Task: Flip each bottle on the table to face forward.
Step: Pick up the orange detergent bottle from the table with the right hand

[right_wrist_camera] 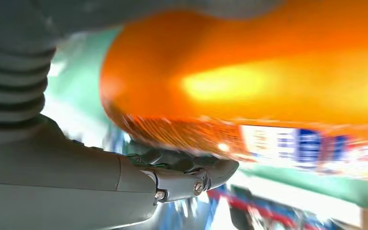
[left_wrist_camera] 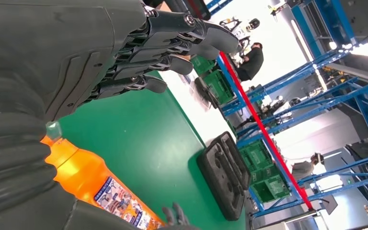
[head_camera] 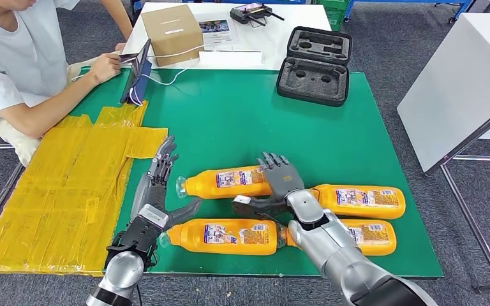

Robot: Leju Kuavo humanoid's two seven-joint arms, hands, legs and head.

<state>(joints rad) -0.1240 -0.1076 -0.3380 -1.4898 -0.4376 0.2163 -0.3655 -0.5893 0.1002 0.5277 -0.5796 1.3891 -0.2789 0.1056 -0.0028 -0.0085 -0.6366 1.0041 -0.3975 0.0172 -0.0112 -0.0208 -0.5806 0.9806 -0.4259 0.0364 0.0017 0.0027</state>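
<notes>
Four orange plastic bottles with printed labels lie on their sides on the green surface (head_camera: pixel 242 121), low in the head view's frame, in two rows of two. The upper-left bottle (head_camera: pixel 226 182) points its clear cap toward the left; the upper-right bottle (head_camera: pixel 363 201) lies just to its right. Below them are the lower-left bottle (head_camera: pixel 220 234) and the lower-right bottle (head_camera: pixel 373 236), the latter partly hidden by the right forearm.

The right hand (head_camera: pixel 279 182) rests over the right end of the upper-left bottle, fingers spread across its top and thumb reaching out low on the left; the blurred right wrist view shows the orange body pressed close against the hand (right_wrist_camera: pixel 124 177), not gripping it.

The left hand (head_camera: pixel 159 175) sits at lower left of the frame, just beside the cap of the upper-left bottle, fingers extended and apart, holding nothing; the left wrist view shows its fingers (left_wrist_camera: pixel 172 43) free above the green mat.

A yellow taped sheet (head_camera: pixel 57 191) covers the left side. At the top lie an open black foam-lined case (head_camera: pixel 316 64), a brown cardboard box (head_camera: pixel 172 32) and a tablet (head_camera: pixel 137 73) tended by a seated person (head_camera: pixel 19 70).
</notes>
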